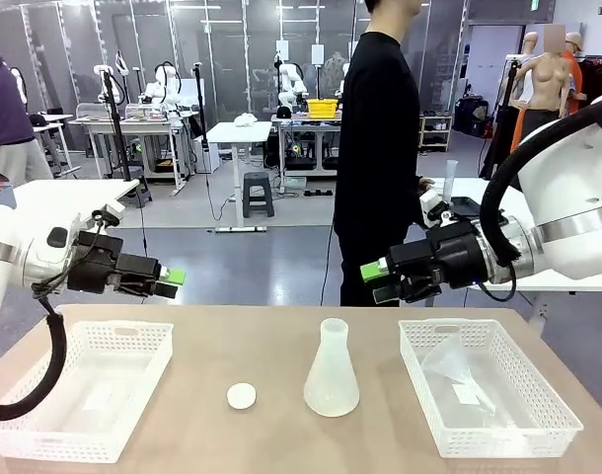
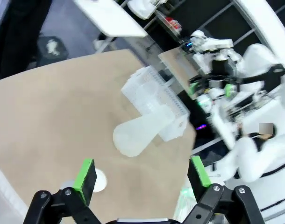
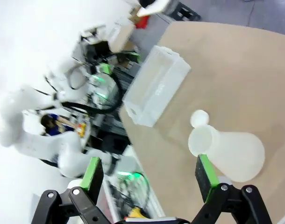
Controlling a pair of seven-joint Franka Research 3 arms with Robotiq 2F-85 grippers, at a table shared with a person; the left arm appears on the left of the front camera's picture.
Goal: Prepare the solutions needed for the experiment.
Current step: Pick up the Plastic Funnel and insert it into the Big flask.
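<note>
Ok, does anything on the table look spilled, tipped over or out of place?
Nothing stands out. The conical flask stands upright and open on the table, with no spill around it. A small white round cap lies flat beside it, not touching it.

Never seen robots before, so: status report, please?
Left gripper, right gripper open, empty, hovering. Flask upright at centre, mouth open, white disc beside it; contents unclear. Nothing blocking the flask.

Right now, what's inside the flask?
Flask stands open, with a white disc lying beside it. No liquid level or tint shows through the wall. The frosted wall blurs the bottom, so a thin clear layer can't be ruled out.
</note>
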